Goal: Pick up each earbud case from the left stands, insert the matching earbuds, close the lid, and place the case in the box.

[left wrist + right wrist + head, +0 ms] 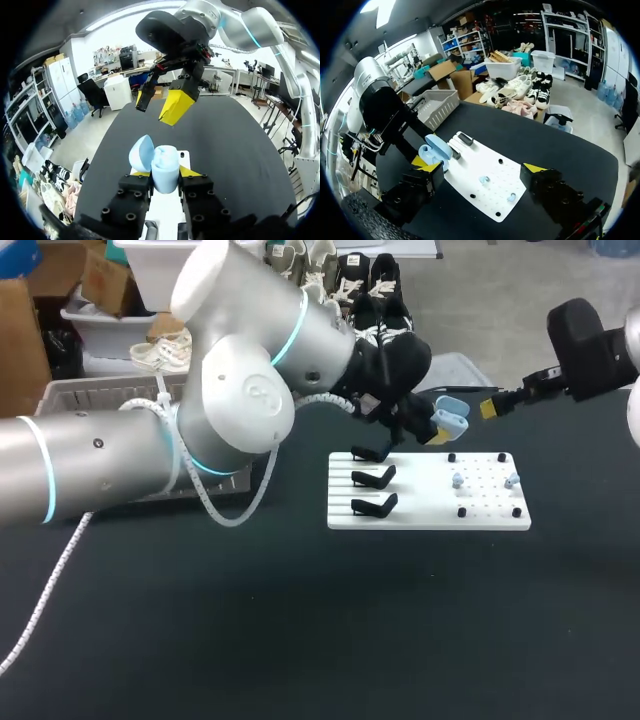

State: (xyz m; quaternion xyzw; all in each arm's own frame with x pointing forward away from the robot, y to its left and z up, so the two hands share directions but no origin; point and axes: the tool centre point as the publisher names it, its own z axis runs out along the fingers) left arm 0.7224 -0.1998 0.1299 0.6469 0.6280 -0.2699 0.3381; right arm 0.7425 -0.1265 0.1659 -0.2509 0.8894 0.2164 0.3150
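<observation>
Pale-blue rounded case [166,161] clamped in left end effector [165,175]; right end effector [481,170] spread.

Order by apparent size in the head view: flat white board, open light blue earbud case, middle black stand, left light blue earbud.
Flat white board
open light blue earbud case and middle black stand look alike
left light blue earbud smallest

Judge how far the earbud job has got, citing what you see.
Done: a blue case is off the stands, lid open. In hand: the left gripper clamps it above the white board; the right gripper is open. Left: both blue earbuds sit on the board, uninserted; closing the lid and boxing remain.
</observation>
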